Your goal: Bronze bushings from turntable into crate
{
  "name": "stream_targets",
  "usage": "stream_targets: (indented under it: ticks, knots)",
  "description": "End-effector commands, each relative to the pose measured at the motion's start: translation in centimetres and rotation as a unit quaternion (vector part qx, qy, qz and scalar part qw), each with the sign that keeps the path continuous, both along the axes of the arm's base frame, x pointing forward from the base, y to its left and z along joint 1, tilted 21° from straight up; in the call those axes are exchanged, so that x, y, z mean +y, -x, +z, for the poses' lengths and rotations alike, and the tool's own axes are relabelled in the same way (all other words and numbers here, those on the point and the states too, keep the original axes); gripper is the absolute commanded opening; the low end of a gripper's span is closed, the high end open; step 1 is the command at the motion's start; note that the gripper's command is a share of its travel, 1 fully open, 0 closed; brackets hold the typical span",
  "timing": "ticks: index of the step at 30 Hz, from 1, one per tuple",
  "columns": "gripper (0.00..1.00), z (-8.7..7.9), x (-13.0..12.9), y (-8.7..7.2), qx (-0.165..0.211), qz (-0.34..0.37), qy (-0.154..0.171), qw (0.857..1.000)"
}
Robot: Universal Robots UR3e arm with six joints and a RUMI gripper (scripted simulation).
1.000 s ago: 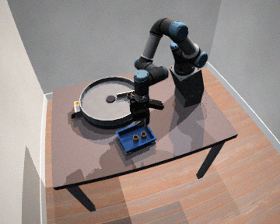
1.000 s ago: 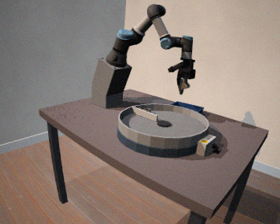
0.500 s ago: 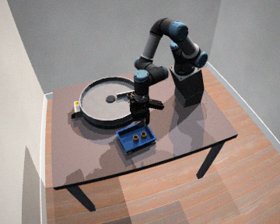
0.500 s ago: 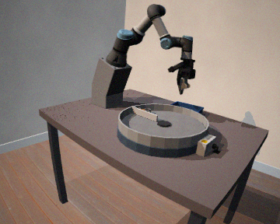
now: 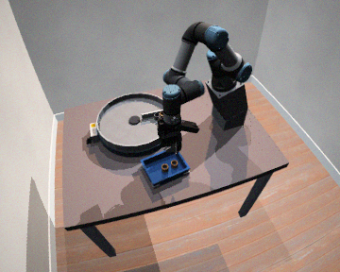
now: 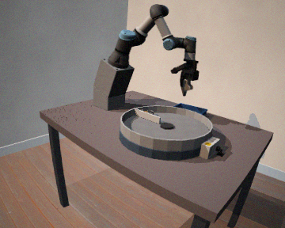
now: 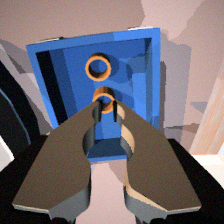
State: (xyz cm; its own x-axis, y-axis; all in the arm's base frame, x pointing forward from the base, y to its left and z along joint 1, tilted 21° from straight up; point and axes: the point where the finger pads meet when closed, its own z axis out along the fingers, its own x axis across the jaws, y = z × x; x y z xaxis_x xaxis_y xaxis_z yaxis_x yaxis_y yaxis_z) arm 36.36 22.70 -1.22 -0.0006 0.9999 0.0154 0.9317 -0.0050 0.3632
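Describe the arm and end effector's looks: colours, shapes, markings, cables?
The arm has dark grey tube links with blue joint caps and stands on a dark, slanted pedestal. The end effector is black-bodied, with two broad tan fingers that curve inward to narrow tips. No cables or markings show.

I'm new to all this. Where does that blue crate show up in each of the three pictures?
Top: the blue crate sits at centre, just below the turntable, with two bronze rings inside.
Exterior: only its far rim peeks out behind the turntable, right of centre.
Wrist: it fills the upper middle, beyond the pincer.
Shared landmark: the pincer hanging above the crate.
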Motion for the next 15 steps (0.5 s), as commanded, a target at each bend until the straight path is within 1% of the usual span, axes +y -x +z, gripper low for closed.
stream_targets:
  ticks: [1,15]
  knots:
    - [0.05,0.1,-0.2,0.0,-0.001,0.002,0.0,1.0]
    - [0.05,0.0,-1.4,0.0,-0.001,0.013,0.005,1.0]
